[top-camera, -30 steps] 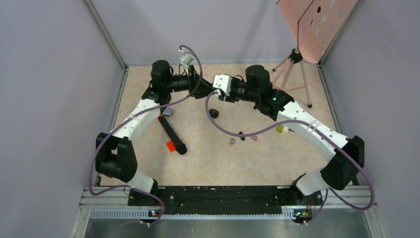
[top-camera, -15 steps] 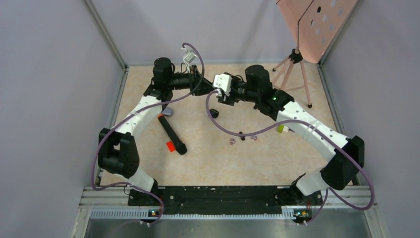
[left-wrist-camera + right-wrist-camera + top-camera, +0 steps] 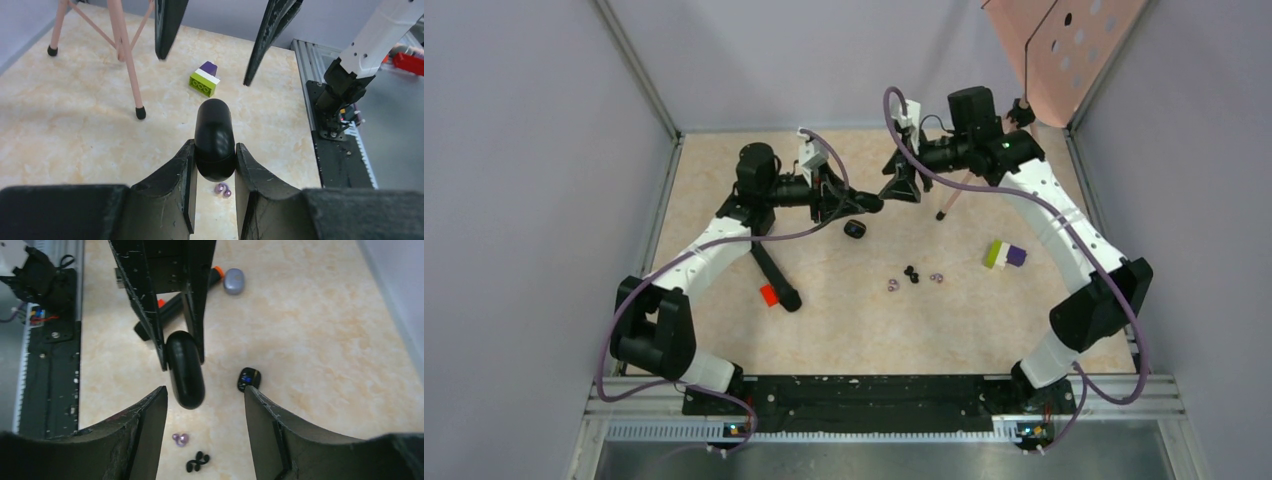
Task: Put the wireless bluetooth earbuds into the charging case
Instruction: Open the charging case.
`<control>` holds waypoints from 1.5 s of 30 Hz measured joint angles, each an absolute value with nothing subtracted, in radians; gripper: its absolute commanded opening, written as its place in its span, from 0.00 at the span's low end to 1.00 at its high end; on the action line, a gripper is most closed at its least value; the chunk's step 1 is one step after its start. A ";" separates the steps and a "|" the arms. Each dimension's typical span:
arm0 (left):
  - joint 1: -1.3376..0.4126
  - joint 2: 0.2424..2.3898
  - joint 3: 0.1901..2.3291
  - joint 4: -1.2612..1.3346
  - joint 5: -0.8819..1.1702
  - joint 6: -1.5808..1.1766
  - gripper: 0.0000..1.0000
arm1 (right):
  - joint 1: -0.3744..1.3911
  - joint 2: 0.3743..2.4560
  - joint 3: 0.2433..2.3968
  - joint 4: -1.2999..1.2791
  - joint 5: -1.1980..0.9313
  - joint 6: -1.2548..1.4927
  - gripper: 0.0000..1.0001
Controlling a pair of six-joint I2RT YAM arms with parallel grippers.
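Note:
My left gripper [image 3: 862, 203] [image 3: 215, 150] is shut on a black oval charging case [image 3: 214, 135] [image 3: 185, 371], held above the table with its rounded end sticking out past the fingertips. My right gripper [image 3: 904, 190] [image 3: 204, 392] faces it from a short way off, open and holding nothing. On the table below lie pale purple earbuds [image 3: 180, 439] [image 3: 223, 190] [image 3: 892, 286] [image 3: 936, 277] and black earbuds [image 3: 197, 461] [image 3: 912, 273]. A second small black case [image 3: 855, 229] [image 3: 248, 378] sits on the table under the grippers.
A long black marker [image 3: 774, 275] with a red piece lies at the left. The right wrist view shows a grey oval case [image 3: 233, 280] beside it. A green and purple block [image 3: 1002, 255] [image 3: 205, 81] sits at the right. Pink tripod legs [image 3: 125, 55] stand at the back right.
My left gripper has shut on the black case. My right gripper has opened, let go and drawn back a little.

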State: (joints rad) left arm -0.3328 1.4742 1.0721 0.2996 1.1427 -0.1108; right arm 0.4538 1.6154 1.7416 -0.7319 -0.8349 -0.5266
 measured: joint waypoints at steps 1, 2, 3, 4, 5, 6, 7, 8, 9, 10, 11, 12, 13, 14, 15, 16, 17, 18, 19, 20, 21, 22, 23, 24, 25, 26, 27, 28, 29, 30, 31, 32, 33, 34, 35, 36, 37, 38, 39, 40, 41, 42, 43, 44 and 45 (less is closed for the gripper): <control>-0.337 1.472 1.069 0.306 1.143 -0.089 0.00 | 0.456 1.620 1.742 -0.745 -0.850 -0.520 0.55; -0.342 1.472 1.068 0.314 1.145 -0.065 0.00 | 0.456 1.626 1.742 -0.761 -0.870 -0.513 0.54; -0.345 1.472 1.069 0.323 1.145 -0.047 0.00 | 0.456 1.630 1.742 -0.772 -0.883 -0.511 0.54; -0.348 1.472 1.069 0.331 1.145 -0.028 0.00 | 0.456 1.636 1.742 -0.784 -0.897 -0.508 0.53; -0.348 1.472 1.069 0.340 1.145 -0.017 0.00 | 0.456 1.642 1.742 -0.796 -0.911 -0.506 0.52; -0.348 1.472 1.069 0.347 1.145 -0.009 0.00 | 0.456 1.647 1.742 -0.803 -0.918 -0.505 0.51; -0.349 1.472 1.069 0.354 1.145 0.000 0.00 | 0.456 1.653 1.742 -0.810 -0.925 -0.504 0.50; -0.349 1.472 1.069 0.360 1.145 0.003 0.00 | 0.456 1.659 1.742 -0.815 -0.930 -0.505 0.48; -0.349 1.472 1.069 0.367 1.145 0.004 0.00 | 0.456 1.664 1.742 -0.819 -0.932 -0.505 0.47; -0.349 1.473 1.069 0.373 1.145 0.004 0.00 | 0.456 1.668 1.742 -0.823 -0.934 -0.505 0.45; -0.350 1.473 1.069 0.377 1.144 0.004 0.00 | 0.456 1.671 1.742 -0.829 -0.936 -0.505 0.43; -0.352 1.473 1.069 0.383 1.144 0.004 0.00 | 0.456 1.672 1.742 -0.830 -0.936 -0.505 0.42; -0.353 1.473 1.069 0.389 1.144 0.003 0.00 | 0.456 1.675 1.742 -0.834 -0.938 -0.506 0.42; -0.356 1.473 1.071 0.397 1.144 0.002 0.00 | 0.456 1.676 1.742 -0.835 -0.940 -0.509 0.42; -0.359 1.473 1.072 0.400 1.144 0.002 0.00 | 0.458 1.677 1.742 -0.836 -0.941 -0.512 0.41; -0.361 1.473 1.074 0.403 1.145 0.002 0.00 | 0.459 1.678 1.742 -0.837 -0.940 -0.516 0.41; -0.363 1.475 1.076 0.407 1.145 0.002 0.00 | 0.460 1.678 1.742 -0.838 -0.940 -0.521 0.40; -0.365 1.476 1.077 0.411 1.144 0.002 0.00 | 0.461 1.678 1.742 -0.838 -0.939 -0.524 0.37; -0.367 1.477 1.078 0.413 1.144 0.002 0.00 | 0.462 1.678 1.742 -0.838 -0.937 -0.529 0.33; -0.368 1.478 1.078 0.414 1.144 0.002 0.01 | 0.463 1.678 1.742 -0.838 -0.937 -0.532 0.30; -0.369 1.480 1.079 0.416 1.145 0.002 0.05 | 0.463 1.679 1.742 -0.838 -0.934 -0.535 0.28; -0.370 1.481 1.079 0.416 1.145 0.002 0.12 | 0.463 1.679 1.742 -0.839 -0.933 -0.539 0.26; -0.371 1.482 1.079 0.415 1.144 0.002 0.20 | 0.463 1.679 1.742 -0.839 -0.932 -0.541 0.25; -0.371 1.482 1.079 0.413 1.143 -0.002 0.25 | 0.463 1.679 1.742 -0.839 -0.931 -0.543 0.24; -0.371 1.482 1.079 0.410 1.140 -0.006 0.30 | 0.463 1.679 1.742 -0.839 -0.929 -0.547 0.23; -0.371 1.482 1.079 0.408 1.135 -0.011 0.33 | 0.463 1.679 1.742 -0.839 -0.925 -0.550 0.23; -0.371 1.482 1.079 0.404 1.131 -0.014 0.37 | 0.463 1.679 1.743 -0.839 -0.921 -0.556 0.23; -0.372 1.482 1.079 0.399 1.124 -0.018 0.40 | 0.463 1.679 1.743 -0.841 -0.918 -0.564 0.22; -0.373 1.483 1.079 0.395 1.118 -0.019 0.41 | 0.464 1.679 1.743 -0.844 -0.912 -0.573 0.22; -0.374 1.484 1.079 0.389 1.112 -0.022 0.41 | 0.467 1.677 1.744 -0.847 -0.903 -0.583 0.22; -0.375 1.486 1.079 0.388 1.106 -0.025 0.42 | 0.469 1.676 1.744 -0.853 -0.889 -0.593 0.22; -0.375 1.488 1.079 0.387 1.106 -0.027 0.41 | 0.471 1.676 1.744 -0.856 -0.878 -0.601 0.22; -0.376 1.491 1.079 0.387 1.104 -0.027 0.40 | 0.472 1.676 1.744 -0.858 -0.871 -0.607 0.22; -0.376 1.493 1.079 0.387 1.101 -0.028 0.39 | 0.473 1.676 1.744 -0.860 -0.862 -0.611 0.22; -0.376 1.495 1.079 0.387 1.100 -0.028 0.39 | 0.474 1.676 1.744 -0.862 -0.855 -0.617 0.22; -0.376 1.497 1.079 0.388 1.098 -0.027 0.39 | 0.474 1.676 1.744 -0.865 -0.850 -0.620 0.21; -0.376 1.499 1.079 0.388 1.098 -0.027 0.40 | 0.475 1.676 1.747 -0.870 -0.844 -0.623 0.21; -0.376 1.502 1.079 0.388 1.096 -0.027 0.42 | 0.476 1.676 1.749 -0.873 -0.838 -0.627 0.21; -0.377 1.503 1.079 0.388 1.095 -0.028 0.43 | 0.476 1.676 1.750 -0.876 -0.835 -0.628 0.21; -0.377 1.504 1.079 0.388 1.095 -0.027 0.44 | 0.476 1.676 1.751 -0.876 -0.833 -0.629 0.21; -0.379 1.505 1.079 0.388 1.095 -0.027 0.45 | 0.476 1.676 1.751 -0.877 -0.830 -0.629 0.21; -0.380 1.506 1.079 0.388 1.095 -0.027 0.46 | 0.476 1.676 1.751 -0.879 -0.826 -0.629 0.21; -0.381 1.508 1.079 0.388 1.095 -0.027 0.46 | 0.476 1.676 1.751 -0.880 -0.824 -0.630 0.20; -0.382 1.510 1.079 0.386 1.095 -0.027 0.46 | 0.476 1.676 1.751 -0.880 -0.823 -0.630 0.20; -0.383 1.512 1.079 0.384 1.095 -0.027 0.45 | 0.476 1.676 1.752 -0.881 -0.822 -0.630 0.20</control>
State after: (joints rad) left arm -0.3828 1.5124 1.0790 0.3840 1.0954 -0.0269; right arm 0.4759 1.6756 1.7523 -0.8806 -0.8219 -0.6300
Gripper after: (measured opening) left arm 0.459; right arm 0.282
